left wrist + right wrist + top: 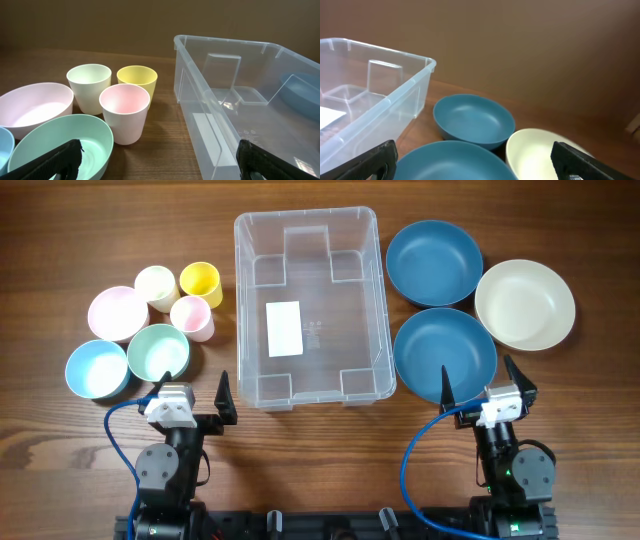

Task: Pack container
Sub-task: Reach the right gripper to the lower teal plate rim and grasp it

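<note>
Left side: light blue bowl [97,369], mint bowl [158,352] and pink bowl [118,313] crowded rim to rim; white cup [156,285], yellow cup [200,283] and pink cup [192,318] clustered just beyond. Left gripper [192,391], fingers wide, holding nothing, just in front of the mint bowl. A narrow strip of bare wood runs between the cups and the container [310,225], which stands at table centre, label on its bottom. Right side: two dark blue bowls [434,262], the nearer one just beside the container's rim; right gripper [480,380], fingers wide, holding nothing, at that bowl's near edge; cream bowl [525,304] outermost.
</note>
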`<state>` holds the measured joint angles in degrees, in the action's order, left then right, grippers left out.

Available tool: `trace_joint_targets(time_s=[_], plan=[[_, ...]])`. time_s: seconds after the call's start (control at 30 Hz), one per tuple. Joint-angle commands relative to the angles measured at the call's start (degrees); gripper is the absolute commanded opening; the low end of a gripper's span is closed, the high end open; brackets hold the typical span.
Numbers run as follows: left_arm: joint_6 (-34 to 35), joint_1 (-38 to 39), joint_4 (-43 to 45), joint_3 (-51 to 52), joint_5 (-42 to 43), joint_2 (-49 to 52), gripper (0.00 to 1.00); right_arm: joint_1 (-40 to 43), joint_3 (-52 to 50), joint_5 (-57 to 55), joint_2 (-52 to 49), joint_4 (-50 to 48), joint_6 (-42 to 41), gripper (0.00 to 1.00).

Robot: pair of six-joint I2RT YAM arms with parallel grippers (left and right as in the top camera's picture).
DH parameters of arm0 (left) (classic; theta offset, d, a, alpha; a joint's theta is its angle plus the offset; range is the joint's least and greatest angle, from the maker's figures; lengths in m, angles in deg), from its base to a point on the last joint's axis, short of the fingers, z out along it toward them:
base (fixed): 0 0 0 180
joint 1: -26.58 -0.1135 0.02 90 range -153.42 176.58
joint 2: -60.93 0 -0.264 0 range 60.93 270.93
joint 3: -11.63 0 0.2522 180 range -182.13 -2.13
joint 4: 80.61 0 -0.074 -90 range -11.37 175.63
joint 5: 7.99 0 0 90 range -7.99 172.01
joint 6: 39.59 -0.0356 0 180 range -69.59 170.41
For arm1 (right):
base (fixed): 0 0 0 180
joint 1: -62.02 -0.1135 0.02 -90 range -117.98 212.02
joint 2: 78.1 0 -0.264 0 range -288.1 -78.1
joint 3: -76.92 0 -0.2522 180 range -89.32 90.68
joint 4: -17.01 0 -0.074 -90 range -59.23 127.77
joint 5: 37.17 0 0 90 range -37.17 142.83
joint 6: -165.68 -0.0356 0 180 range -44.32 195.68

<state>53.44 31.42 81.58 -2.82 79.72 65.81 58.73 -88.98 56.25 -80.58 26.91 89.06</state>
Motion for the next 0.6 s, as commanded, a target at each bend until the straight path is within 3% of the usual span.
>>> trace_joint_targets(time_s=[0.0,0.17,0.33,0.47,0.57], plan=[[-1.2,-0.2,0.2,0.4,-0.8,0.0,1.00,-0.3,0.0,2.8,-0.3,-4.5,2.9,1.00],[-1.1,-0.2,0.2,0.4,-0.8,0.3,1.00,-0.3,0.3,4.9,-0.3,-7.3,2.8,1.00],[-1.2,-0.2,0.2,0.4,-0.8,0.3,1.00,-0.3,3.7,4.1,-2.8,-6.4,-4.8,1.00],[-1.1,-0.2,0.2,0.4,-0.8,0.3,1.00,0.3,11.6,1.6,-11.4,-4.0,-10.1,1.00],[-1.2,-0.2,0.2,0.4,-0.8,0.3,1.00,2.7,22.2,1.1,-22.4,4.2,-13.2,1.00]])
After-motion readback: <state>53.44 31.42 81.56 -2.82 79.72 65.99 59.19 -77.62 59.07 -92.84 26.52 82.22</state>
